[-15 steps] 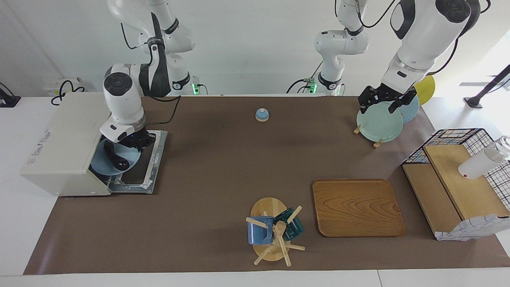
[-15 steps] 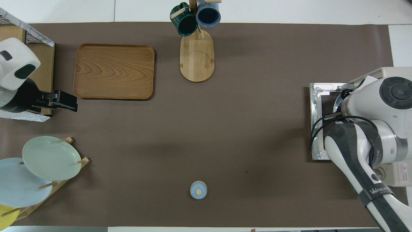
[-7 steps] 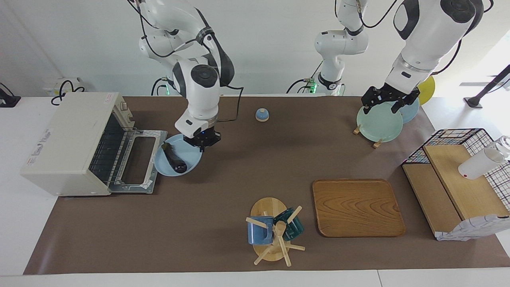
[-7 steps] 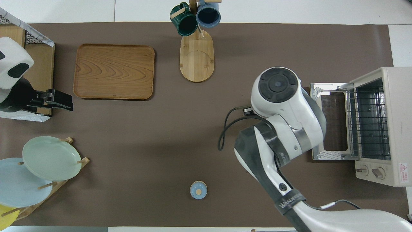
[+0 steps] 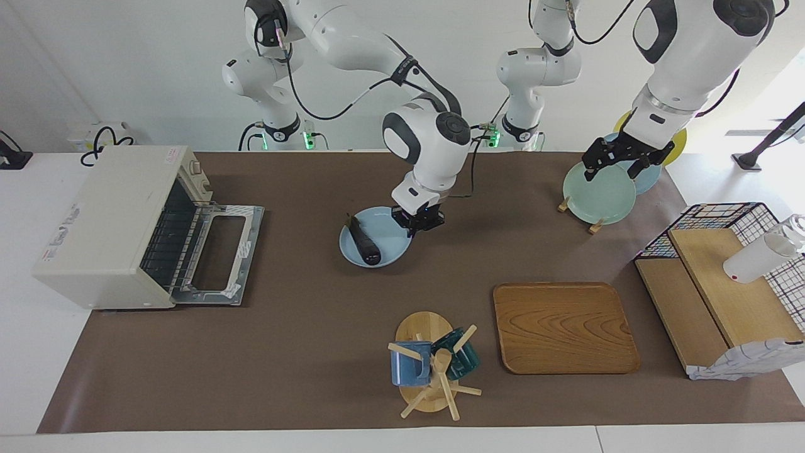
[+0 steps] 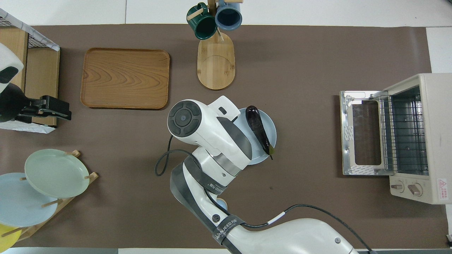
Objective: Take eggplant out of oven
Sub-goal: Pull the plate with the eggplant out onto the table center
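**A:** How is the right arm posed?

**B:** It reaches out from its base over the middle of the table, elbow high, forearm angled down. The right gripper [image 5: 418,221] points downward at the rim of the light blue plate [image 5: 352,246], on the edge toward the left arm's end of the table. Its fingers are closed on that rim, holding the plate.

**A:** Is the plate on the table or lifted?

**B:** I cannot tell; it sits low, near the brown mat [image 5: 302,327].

**A:** And the eggplant?

**B:** The eggplant [image 5: 364,240] lies on the plate, well apart from the oven [image 5: 104,226], out in the middle of the table. Its long axis runs roughly from the robots' end to the other end of the table, slightly slanted. The green stem tip points toward the robots; the rounded dark end points away from them. In the overhead view the eggplant [image 6: 259,129] lies along the plate's edge on the oven's side, its stem tip just past the rim.

**A:** The oven itself?

**B:** Its door [image 5: 220,255] is folded down flat and the wire rack [image 6: 402,132] inside is bare.

**A:** What about the left arm?

**B:** It waits, with the left gripper [image 5: 619,160] high up beside the wooden plate rack. The fingers are spread apart and hold nothing.
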`<state>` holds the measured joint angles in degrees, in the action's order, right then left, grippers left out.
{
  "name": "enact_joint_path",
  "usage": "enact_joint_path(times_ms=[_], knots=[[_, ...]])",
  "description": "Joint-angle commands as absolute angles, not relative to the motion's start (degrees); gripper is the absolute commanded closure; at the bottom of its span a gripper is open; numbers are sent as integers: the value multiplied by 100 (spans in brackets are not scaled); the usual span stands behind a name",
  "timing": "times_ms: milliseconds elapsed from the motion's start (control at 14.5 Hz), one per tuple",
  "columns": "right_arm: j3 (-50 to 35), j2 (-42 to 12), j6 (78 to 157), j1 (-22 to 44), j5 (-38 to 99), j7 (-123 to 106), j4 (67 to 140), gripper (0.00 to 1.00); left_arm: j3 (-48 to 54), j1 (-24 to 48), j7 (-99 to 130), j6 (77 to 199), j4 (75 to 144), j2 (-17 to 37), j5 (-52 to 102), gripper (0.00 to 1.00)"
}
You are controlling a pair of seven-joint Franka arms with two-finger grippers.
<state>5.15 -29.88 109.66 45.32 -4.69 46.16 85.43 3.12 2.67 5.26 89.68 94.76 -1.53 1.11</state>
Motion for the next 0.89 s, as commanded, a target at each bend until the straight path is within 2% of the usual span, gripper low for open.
enact_joint_path(times_ms=[0,482,619,757,826], knots=[[370,-3006,11310,4377,-72,4684,8594,100,343,150,483,9105,9545,-193,167,0],[176,-3023,12233,4438,149,4903,9026,100,343,141,510,9184,9554,-193,167,0],[167,-3024,12296,4395,150,5106,8957,100,343,141,510,9246,9580,-193,167,0],[176,-3041,12217,4211,141,5063,8694,69,343,141,510,9255,9580,-193,167,0],[176,-3032,12208,4149,132,5063,8631,65,343,141,510,9272,9580,-193,167,0]])
